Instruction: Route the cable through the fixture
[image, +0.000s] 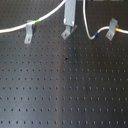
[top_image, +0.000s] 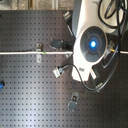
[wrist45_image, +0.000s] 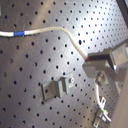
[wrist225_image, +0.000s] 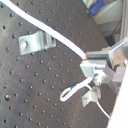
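Observation:
The white cable (image: 50, 16) runs from the first exterior view's left through a grey clip at its green band (image: 31, 22), rises to my gripper (image: 70, 24), then drops in a loop with a blue band (image: 95, 35) to the clip at the yellow band (image: 112, 30). My gripper is shut on the cable, as both wrist views show (wrist45_image: 96, 59) (wrist225_image: 95, 62). The fixture (image: 66, 33), a slanted grey clip, stands right below the gripper with no cable in its fork. It also shows in both wrist views (wrist45_image: 57, 88) (wrist225_image: 34, 43). In the second exterior view the arm hides it.
The black perforated board (image: 60, 85) carries all three clips. In the second exterior view the robot's white body (top_image: 91, 42) and its black hoses (top_image: 100, 82) cover the middle, and a small grey part (top_image: 73, 102) of the hand juts out over the board lower down.

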